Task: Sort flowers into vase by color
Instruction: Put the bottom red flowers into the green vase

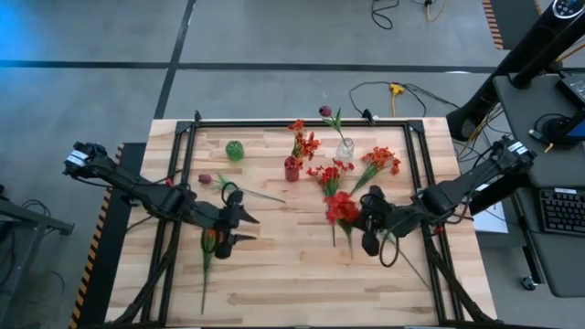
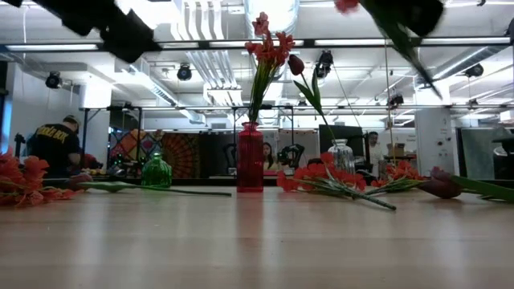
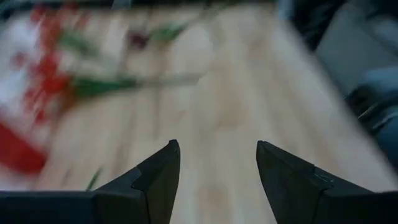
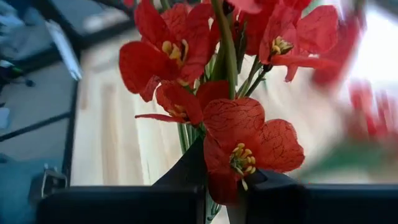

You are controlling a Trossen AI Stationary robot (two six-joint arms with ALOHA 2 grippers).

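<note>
My right gripper (image 1: 366, 225) is shut on a red flower (image 1: 343, 209) raised over the table's right half; its blooms (image 4: 242, 140) fill the right wrist view. My left gripper (image 3: 217, 165) stands open over bare wood at the left, next to an orange flower (image 1: 208, 241) lying flat. A red vase (image 1: 292, 169) holds red flowers (image 2: 269, 48) and a clear vase (image 1: 345, 149) holds a maroon one (image 1: 325, 111), their stalks stuck in the necks. A green vase (image 1: 235, 151) stands without flowers. My right gripper pinches the red flower's stalks (image 4: 186, 135) between its two fingers (image 4: 180, 177), just below the blooms. The blooms stand up past the fingertips. The long green stalk (image 2: 405, 48) trails away slanting below the gripper, clear of the table.
More flowers lie flat on the wood: a maroon one (image 1: 207, 179) at the left, red ones (image 1: 330, 174) and orange-red ones (image 1: 380, 160) near the vases. A black frame (image 1: 302, 123) rims the table. People show in the room behind (image 2: 56, 144).
</note>
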